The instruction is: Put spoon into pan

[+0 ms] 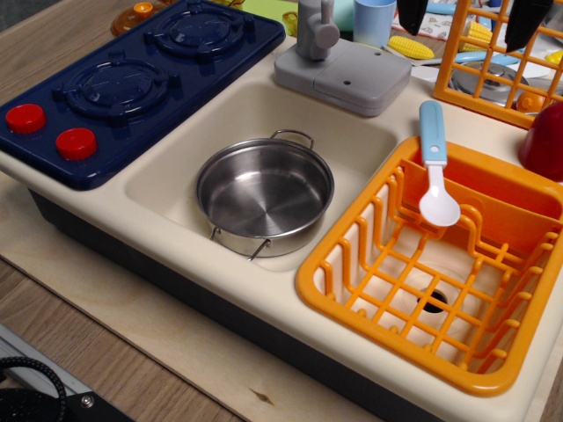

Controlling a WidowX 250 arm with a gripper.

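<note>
The spoon [433, 156], with a light blue handle and a white bowl, lies across the back wall and inner divider of an orange dish rack [352, 290], bowl end toward the front. The shiny steel pan [264, 189] stands empty in the beige sink basin [167, 189], left of the rack. My gripper [464, 37] is at the top edge of the view, above and behind the spoon. Only its two dark fingertips [410, 16] show. They stand wide apart with nothing between them.
A dark blue toy stove [132, 83] with red knobs [76, 142] sits at the left. A grey faucet block [343, 75] stands behind the sink. A blue cup [375, 21], a toy corn cob [411, 47], an orange wire basket [493, 79] and a red object [545, 141] crowd the back right.
</note>
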